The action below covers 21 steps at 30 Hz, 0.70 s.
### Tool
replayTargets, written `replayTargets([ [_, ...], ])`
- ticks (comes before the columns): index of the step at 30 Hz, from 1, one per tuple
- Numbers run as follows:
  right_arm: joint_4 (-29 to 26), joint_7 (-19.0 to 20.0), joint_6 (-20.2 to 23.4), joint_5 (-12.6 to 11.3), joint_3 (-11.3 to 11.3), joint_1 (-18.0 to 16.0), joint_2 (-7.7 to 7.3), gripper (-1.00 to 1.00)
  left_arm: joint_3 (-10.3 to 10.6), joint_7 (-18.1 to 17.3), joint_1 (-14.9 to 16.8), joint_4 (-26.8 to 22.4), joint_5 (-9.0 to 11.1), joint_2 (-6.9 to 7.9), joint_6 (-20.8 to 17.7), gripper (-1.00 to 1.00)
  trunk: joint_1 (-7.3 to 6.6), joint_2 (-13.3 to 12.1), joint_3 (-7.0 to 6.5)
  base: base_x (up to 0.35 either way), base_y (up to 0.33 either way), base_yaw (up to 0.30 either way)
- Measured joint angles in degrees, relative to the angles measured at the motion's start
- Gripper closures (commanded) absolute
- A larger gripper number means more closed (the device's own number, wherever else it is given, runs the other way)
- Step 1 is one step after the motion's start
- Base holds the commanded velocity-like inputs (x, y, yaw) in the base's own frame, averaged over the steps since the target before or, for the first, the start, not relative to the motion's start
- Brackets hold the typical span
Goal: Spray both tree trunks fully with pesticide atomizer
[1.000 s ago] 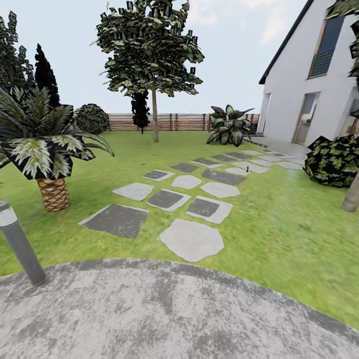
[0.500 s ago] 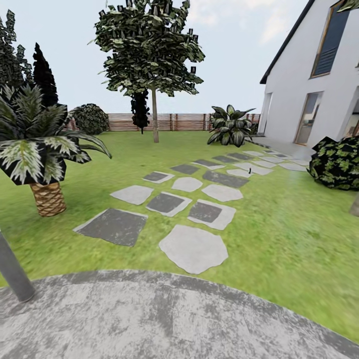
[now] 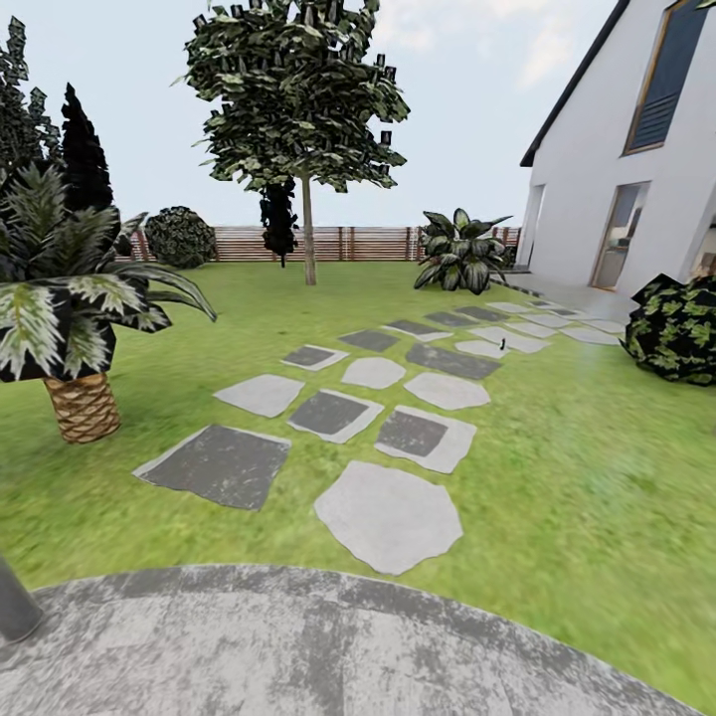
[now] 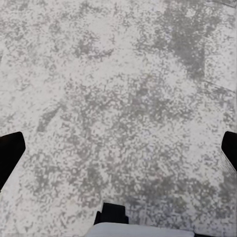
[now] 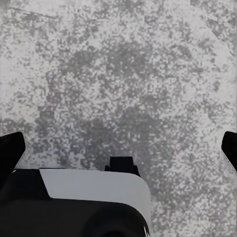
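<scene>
**Desk:** What's in the head view, and is any writing legible?

**Photographer:** No legible lettering. A green lawn stretches to a brown slatted fence. Irregular flat stepping stones, pale and dark grey, run toward a white house. A tiny dark upright object, likely the pesticide atomizer, stands on a far stone near the house. One tree with a straight, bare grey-brown trunk rises before the fence. A short palm with a woven-looking trunk stands at left.

**Desk:** And the grippers?

**Photographer:** Both wrist views look onto mottled, speckled grey paving. The left gripper has black fingertips at opposite edges, spread wide, holding nothing. The right gripper is likewise spread and empty.
</scene>
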<state>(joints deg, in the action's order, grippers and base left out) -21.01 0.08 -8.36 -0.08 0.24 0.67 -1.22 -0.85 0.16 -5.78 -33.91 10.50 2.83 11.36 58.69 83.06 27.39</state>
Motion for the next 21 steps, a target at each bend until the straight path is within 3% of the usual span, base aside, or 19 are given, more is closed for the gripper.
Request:
replayTargets([
  [21, 0.00, 0.00, 0.00, 0.00, 0.01, -0.01, -0.01, -1.00, 0.00, 0.00, 0.00, -0.02, 0.01, 0.00, 0.00, -1.00, 0.00, 0.00, 0.00, 0.350, 0.000, 0.000],
])
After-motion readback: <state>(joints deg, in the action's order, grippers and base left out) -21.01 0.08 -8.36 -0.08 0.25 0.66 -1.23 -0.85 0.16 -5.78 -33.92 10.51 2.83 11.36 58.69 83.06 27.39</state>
